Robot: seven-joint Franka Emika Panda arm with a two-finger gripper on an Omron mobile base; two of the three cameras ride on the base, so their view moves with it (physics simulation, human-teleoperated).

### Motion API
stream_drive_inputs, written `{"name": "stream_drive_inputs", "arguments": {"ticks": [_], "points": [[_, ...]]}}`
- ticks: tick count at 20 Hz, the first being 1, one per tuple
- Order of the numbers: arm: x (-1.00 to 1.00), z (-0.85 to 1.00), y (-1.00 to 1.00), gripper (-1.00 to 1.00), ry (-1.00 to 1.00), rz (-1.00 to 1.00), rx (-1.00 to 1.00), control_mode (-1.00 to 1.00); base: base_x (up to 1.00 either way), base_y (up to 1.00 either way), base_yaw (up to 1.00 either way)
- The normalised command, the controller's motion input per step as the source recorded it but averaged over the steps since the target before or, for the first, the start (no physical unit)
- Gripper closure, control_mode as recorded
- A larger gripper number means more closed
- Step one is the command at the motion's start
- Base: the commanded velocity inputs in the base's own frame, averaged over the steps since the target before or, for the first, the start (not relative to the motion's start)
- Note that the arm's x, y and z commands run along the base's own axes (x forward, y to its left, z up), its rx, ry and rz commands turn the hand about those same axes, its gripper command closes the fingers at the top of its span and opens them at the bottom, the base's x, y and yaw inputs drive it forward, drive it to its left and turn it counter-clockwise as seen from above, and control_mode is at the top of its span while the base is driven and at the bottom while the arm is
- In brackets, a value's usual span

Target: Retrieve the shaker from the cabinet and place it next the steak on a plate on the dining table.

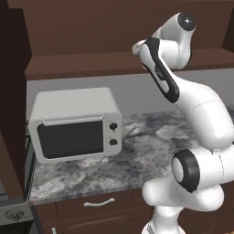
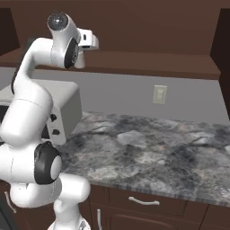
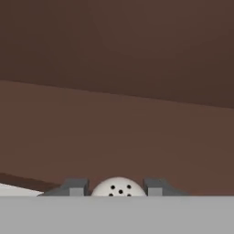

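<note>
Now gripping the shaker up at the cabinet.
End effector (image 3: 119, 189) is pinching the shaker (image 3: 119, 187) between its fingertips, cap pointing along them, inside the cabinet (image 1: 119, 64), high above the worktop (image 2: 148, 148) and microwave (image 1: 75, 123).

White arm (image 1: 196, 109) raised high, gripper (image 3: 119, 188) closed around the shaker (image 3: 119, 188)

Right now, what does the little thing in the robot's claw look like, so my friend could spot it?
Find the dark brown cabinet up on the wall, above the stone counter with the white microwave. The claw is up by its shelf, with the shaker between its two dark tips. It is small, round and off-white, with tiny black holes dotted on top.
</note>
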Motion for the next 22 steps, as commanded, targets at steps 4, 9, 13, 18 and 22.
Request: {"name": "stream_drive_inputs", "arguments": {"ticks": [4,9,13,18,22], "points": [[-0.77,0.00,-0.19,1.00,-0.05,0.00,0.00,-1.00,0.00,0.00,0.00],[-0.63,-0.01,-0.17,1.00,0.00,0.00,0.00,-1.00,0.00,0.00,0.00],[-0.57,0.00,0.00,1.00,-0.01,0.00,0.00,-1.00,0.00,0.00,0.00],[-0.61,0.00,0.00,1.00,-0.05,0.00,0.00,-1.00,0.00,0.00,0.00],[-0.61,-0.04,0.00,1.00,-0.09,0.00,0.00,-1.00,0.00,0.00,0.00]]}}
